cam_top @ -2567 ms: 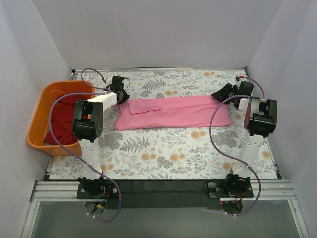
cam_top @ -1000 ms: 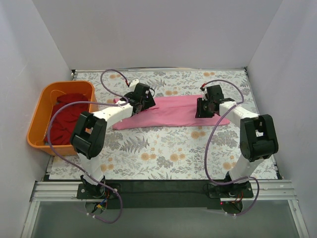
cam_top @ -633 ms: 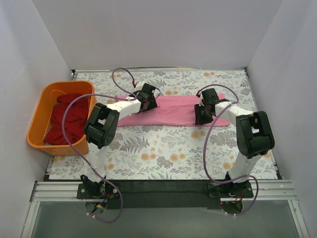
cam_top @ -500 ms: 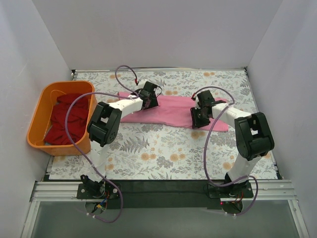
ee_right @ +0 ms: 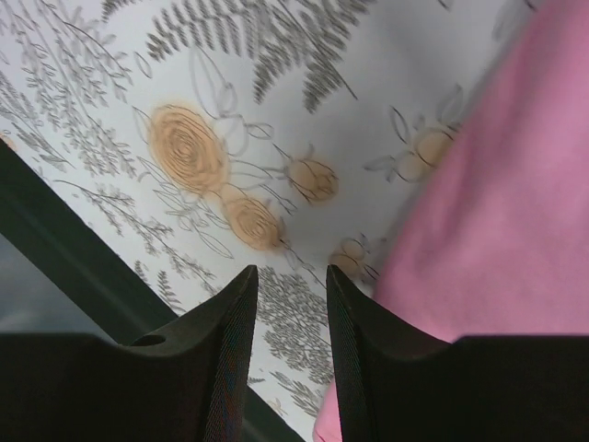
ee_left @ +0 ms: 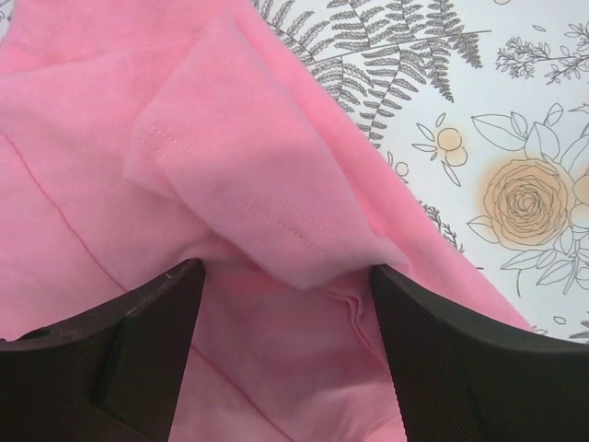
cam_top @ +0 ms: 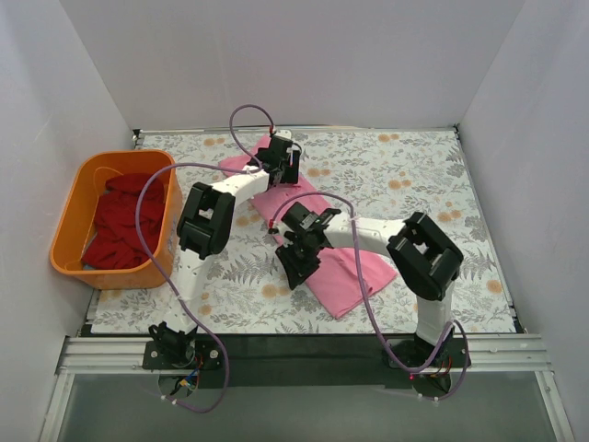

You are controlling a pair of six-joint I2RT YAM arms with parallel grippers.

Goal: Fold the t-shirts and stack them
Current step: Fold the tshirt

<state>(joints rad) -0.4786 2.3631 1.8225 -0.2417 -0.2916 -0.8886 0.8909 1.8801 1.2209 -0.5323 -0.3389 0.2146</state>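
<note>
Left pincer [ee_left: 285, 295] wide, astride sleeve [ee_left: 230, 184] of pink t-shirt [cam_top: 345, 276]; right pincer [ee_right: 290, 276] narrow at its near edge, grip unclear; cloth may slip free, skewing the fold

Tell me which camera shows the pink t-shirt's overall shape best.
Top external: it alone shows the pink t-shirt lying diagonally across the table, with the arms over parts of it. The left wrist view shows only a stitched fold up close. The right wrist view shows just one edge.
</note>
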